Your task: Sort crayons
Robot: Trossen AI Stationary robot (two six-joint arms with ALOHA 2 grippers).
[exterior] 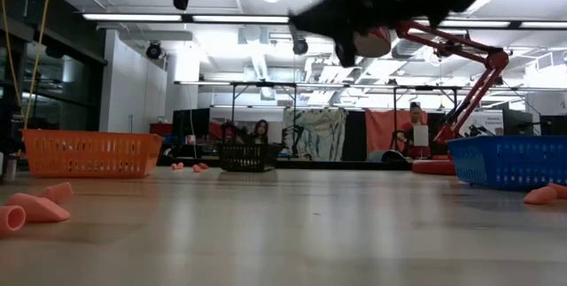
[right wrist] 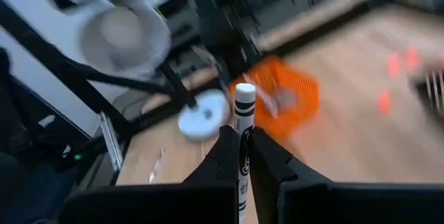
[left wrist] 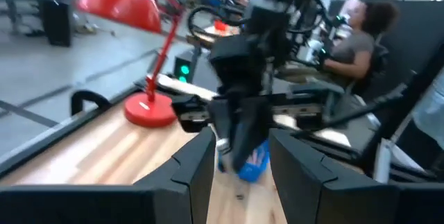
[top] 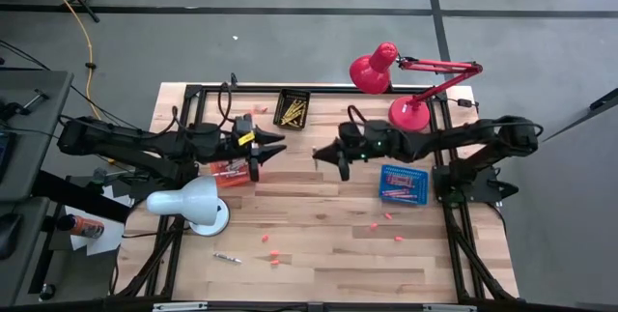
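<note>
Upright white black-lettered crayon (right wrist: 245,123)

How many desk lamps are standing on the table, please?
2: a red lamp at the table's far edge by the right arm, and a white lamp near the left edge, beside the left arm.

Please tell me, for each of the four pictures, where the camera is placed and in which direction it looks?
High view: above, straight down on the table, both arms, left gripper, right gripper.
Low view: at tabletop height, level across to the room; arms hang overhead.
Left wrist view: on the left arm, past its open fingers toward the right arm and red lamp.
Right wrist view: on the right arm, past its gripper shut on a white crayon, toward the orange basket.
Shared: high and low views both show the blue basket.
</note>
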